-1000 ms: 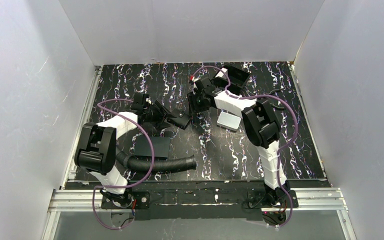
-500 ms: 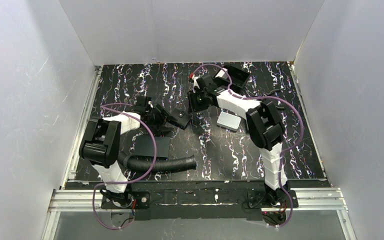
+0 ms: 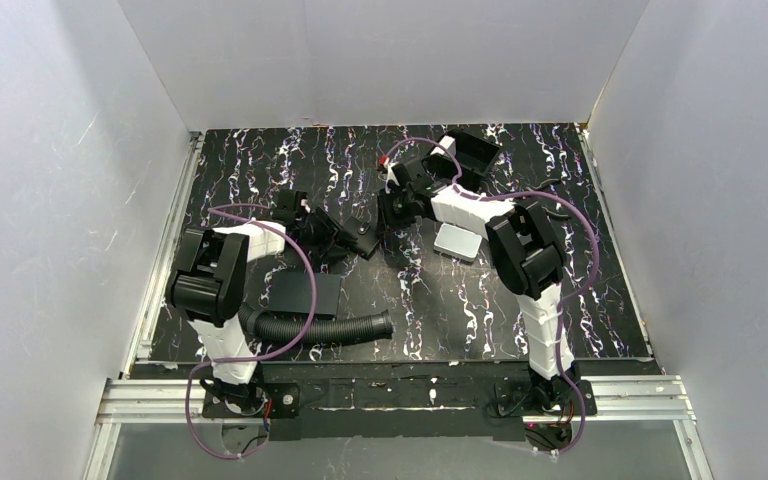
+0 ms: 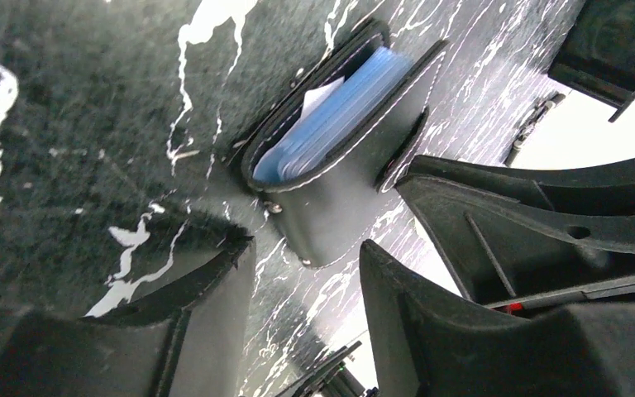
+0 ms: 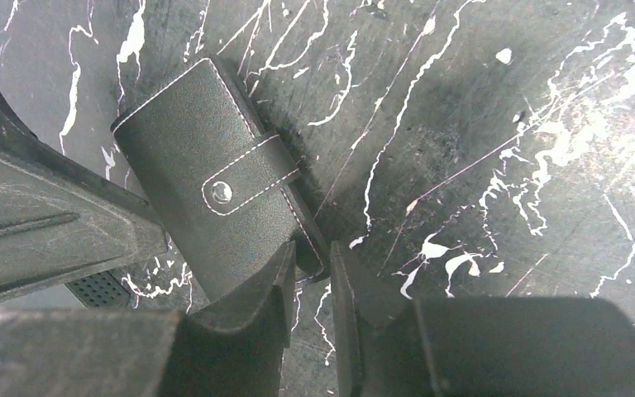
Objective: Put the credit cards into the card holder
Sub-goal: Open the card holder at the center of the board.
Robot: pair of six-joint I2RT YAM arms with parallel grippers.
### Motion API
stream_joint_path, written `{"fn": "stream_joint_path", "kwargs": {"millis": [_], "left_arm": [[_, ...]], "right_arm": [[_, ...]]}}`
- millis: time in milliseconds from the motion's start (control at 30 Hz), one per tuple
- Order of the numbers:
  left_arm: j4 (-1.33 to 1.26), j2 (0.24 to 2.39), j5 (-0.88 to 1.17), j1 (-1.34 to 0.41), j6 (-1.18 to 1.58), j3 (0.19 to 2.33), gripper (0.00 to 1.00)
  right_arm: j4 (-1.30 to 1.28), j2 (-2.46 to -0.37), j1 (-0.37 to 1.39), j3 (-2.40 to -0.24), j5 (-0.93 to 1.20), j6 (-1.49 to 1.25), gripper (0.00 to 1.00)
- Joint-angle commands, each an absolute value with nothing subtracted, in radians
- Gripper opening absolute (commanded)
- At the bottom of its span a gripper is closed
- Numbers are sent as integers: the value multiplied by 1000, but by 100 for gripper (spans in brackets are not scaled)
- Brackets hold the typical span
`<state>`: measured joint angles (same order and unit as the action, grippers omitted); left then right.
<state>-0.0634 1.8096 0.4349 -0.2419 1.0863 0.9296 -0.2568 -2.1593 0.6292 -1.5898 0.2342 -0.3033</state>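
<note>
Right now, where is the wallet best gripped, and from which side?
Probably the bare short end of the wallet, pinched across its thickness from where the right claw sits. The snapped tab crosses one long edge, and blue cards show at another open edge, so both seem worse spots.

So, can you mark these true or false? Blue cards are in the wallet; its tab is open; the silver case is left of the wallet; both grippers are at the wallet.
1. Blue cards sit inside the wallet. True.
2. The tab hangs open. False: it lies snapped shut across the wallet's face.
3. The silver case lies left of the wallet. False: it lies to its right, apart from it.
4. The left gripper and the right gripper are both at the wallet. True.
</note>
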Motion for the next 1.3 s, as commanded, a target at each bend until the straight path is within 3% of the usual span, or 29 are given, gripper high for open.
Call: {"fn": "stream_joint_path", "kwargs": {"millis": [0,367,633,867,967,1167,1267], "left_arm": [[-50,1841,407,-247,1077,962,46],[-71,1878,408,-260,1064,1006,46],[-151,1831,378,-274,1035,992,17],[-7,1656,357,-282,802,1020,1],[126,1566,369,-309,698,1055,0],[303,1402,379,-377,570,1084,0],[382,1354,337,-414,543,1113,0]], "right_arm": [[-228,-2174,630,-1551,180,-332,28],[-207,-2194,621,-1501,171,-377,24],[-205,-2144,621,-1462,201,-384,24],[-376,-1958,650,-1460,58,-259,52],[-392,-1841,725,-1427,39,-169,62],[-214,-1585,784,-1287,187,-116,72],[-172,-1539,783,-1274,195,-156,69]]}}
